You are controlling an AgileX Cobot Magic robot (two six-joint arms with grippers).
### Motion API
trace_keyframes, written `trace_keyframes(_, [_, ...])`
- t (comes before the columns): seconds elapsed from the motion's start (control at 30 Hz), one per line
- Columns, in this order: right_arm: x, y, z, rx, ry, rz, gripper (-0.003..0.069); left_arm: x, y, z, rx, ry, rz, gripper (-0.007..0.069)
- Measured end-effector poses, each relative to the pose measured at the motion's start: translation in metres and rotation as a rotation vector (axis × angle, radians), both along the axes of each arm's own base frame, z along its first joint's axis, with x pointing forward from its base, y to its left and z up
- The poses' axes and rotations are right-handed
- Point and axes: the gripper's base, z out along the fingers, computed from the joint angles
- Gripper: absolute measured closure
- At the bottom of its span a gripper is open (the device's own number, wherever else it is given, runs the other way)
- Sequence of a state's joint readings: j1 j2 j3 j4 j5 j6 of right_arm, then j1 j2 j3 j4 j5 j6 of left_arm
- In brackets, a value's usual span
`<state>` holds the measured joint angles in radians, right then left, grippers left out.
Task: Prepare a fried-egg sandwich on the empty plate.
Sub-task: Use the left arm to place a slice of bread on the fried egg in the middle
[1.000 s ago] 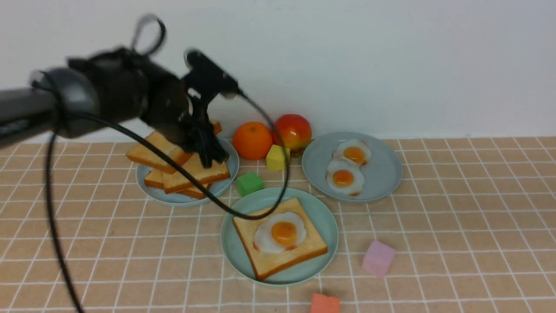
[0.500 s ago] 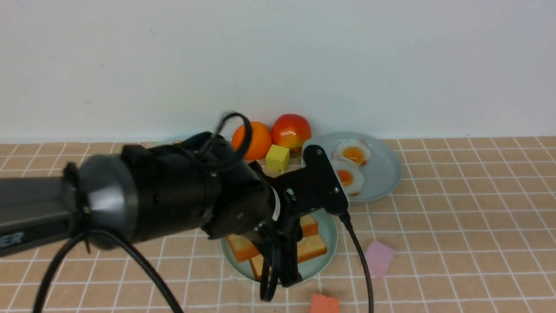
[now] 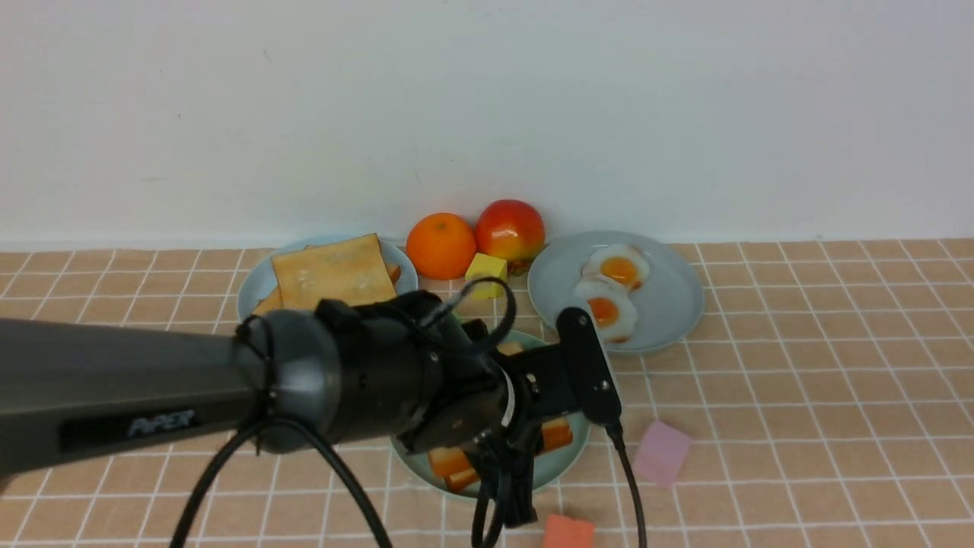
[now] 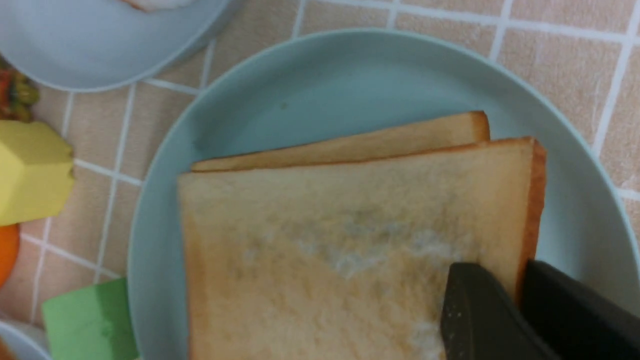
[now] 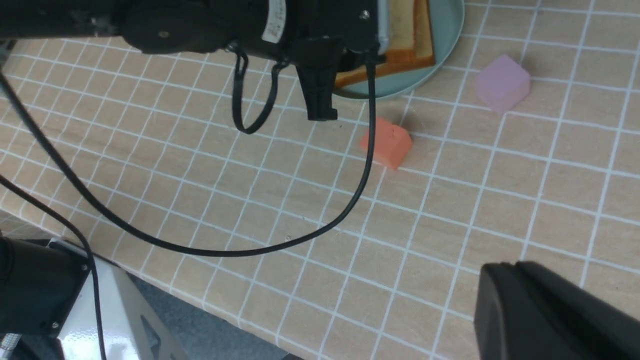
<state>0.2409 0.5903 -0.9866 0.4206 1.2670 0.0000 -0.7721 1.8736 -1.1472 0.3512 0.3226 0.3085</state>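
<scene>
Seen from the left wrist, the mint-green empty plate [image 4: 350,65] carries a toast slice [image 4: 380,142], and a second toast slice [image 4: 310,250] lies over it, slightly offset. My left gripper [image 4: 520,290] is shut on the crust edge of that upper slice. No egg shows on this plate; the upper slice covers that spot. In the front view my left arm hides most of the plate [image 3: 574,438], and only toast corners [image 3: 449,460] peek out. My right gripper [image 5: 510,267] is shut with nothing in it, above the tablecloth near the front.
A grey-blue plate [image 3: 255,293] at the back left holds more toast [image 3: 335,270]. Another grey-blue plate [image 3: 670,304] holds two fried eggs [image 3: 620,268]. An orange [image 3: 441,245], an apple [image 3: 510,228], and yellow [image 3: 485,268], green [image 4: 90,320], pink [image 3: 662,453] and orange-red [image 3: 569,531] blocks surround the mint plate.
My left arm swung from the back-left toast plate to the mint plate, carrying a toast slice, and lowered it. The egg that showed on the lower slice is now covered.
</scene>
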Motion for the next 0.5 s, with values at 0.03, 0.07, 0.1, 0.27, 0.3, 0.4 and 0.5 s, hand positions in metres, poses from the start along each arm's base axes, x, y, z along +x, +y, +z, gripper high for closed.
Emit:
trace_keyframes(0.03, [0.0,0.0,0.0,0.0,0.0,0.0,0.0627,0.0004,-0.0004,-0.0011,0.001,-0.002,-0.004,0.0534])
trace_keyframes(0.07, [-0.0001,0.0002,0.0001,0.002,0.0,0.001,0.0627,0.0005,-0.0006,-0.0015,0.002,-0.004,-0.006,0.0536])
trace_keyframes(0.1, [-0.0001,0.0002,0.0001,0.003,0.001,0.001,0.0627,0.0006,-0.0007,-0.0014,0.001,-0.005,-0.007,0.0537])
trace_keyframes(0.27, [-0.0003,0.0004,0.0002,0.005,0.001,0.002,0.0627,0.0008,-0.0013,-0.001,-0.007,-0.009,-0.008,0.0538])
trace_keyframes(0.3, [-0.0003,0.0004,0.0002,0.005,0.001,0.002,0.0627,0.0008,-0.0014,-0.0009,-0.009,-0.008,-0.007,0.0538])
trace_keyframes(0.4, [-0.0003,0.0004,0.0002,0.005,0.001,0.002,0.0627,0.0008,-0.0016,-0.0009,-0.014,-0.007,-0.005,0.0538])
trace_keyframes(0.5, [-0.0003,0.0004,0.0002,0.005,0.001,0.002,0.0624,0.0007,-0.0018,-0.0008,-0.017,-0.006,-0.003,0.0527])
